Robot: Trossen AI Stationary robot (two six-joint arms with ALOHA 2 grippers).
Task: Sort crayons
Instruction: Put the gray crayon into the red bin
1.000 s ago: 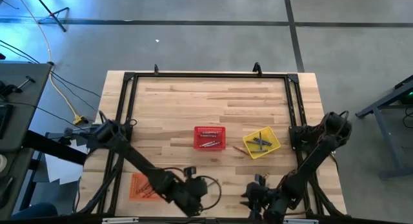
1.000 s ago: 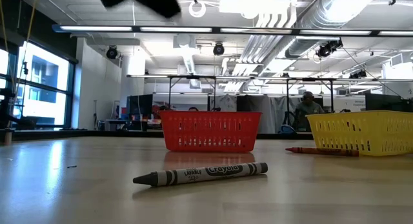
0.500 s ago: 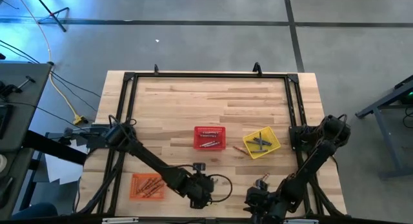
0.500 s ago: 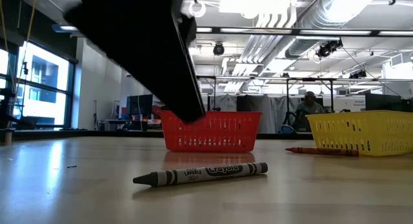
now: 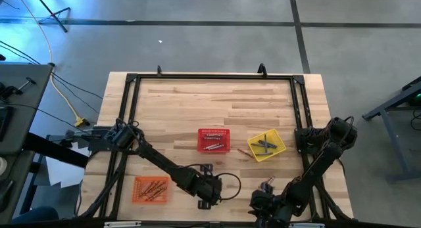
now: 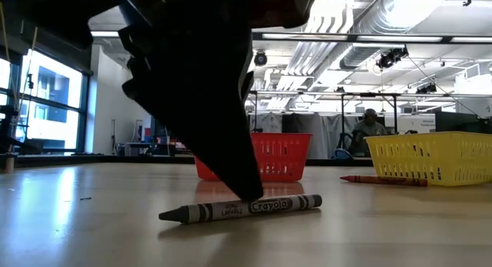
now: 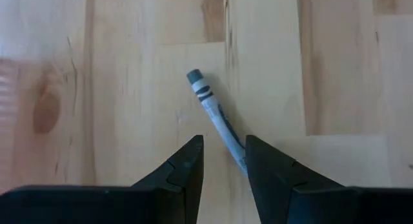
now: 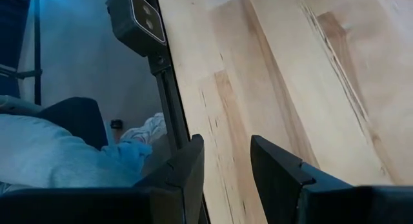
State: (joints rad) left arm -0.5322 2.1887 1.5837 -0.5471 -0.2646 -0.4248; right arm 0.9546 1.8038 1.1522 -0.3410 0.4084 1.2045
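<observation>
A grey crayon (image 6: 242, 208) lies flat on the wooden table near its front edge. My left gripper (image 7: 224, 154) stands open right over it, pointing steeply down. The crayon (image 7: 213, 111) runs slantwise through the gap and passes behind one finger (image 7: 261, 166). In the low view the gripper's tip (image 6: 247, 191) reaches down to the crayon's middle. My right gripper (image 8: 226, 161) is open at the front edge (image 5: 266, 205) with nothing between its fingers. A red crayon (image 6: 382, 179) lies on the table beside the yellow basket (image 5: 266, 144). My left gripper comes at the grey crayon from above, slanting down, with its open fingers on either side of the crayon's middle part (image 7: 227, 137). Whether a finger touches the crayon, I cannot tell. The crayon lies flat on the table.
A red basket (image 5: 214, 140) and the yellow basket at mid-table hold crayons. An orange basket (image 5: 150, 188) with crayons sits at the front left. A black frame (image 5: 131, 80) runs round the table. A person (image 6: 369, 125) sits far back in the room.
My left gripper has swung toward the table's right edge and come down until its tip stands at the grey crayon, rolling a little on the way. Its fingers have stayed open. The crayon has kept its place.
</observation>
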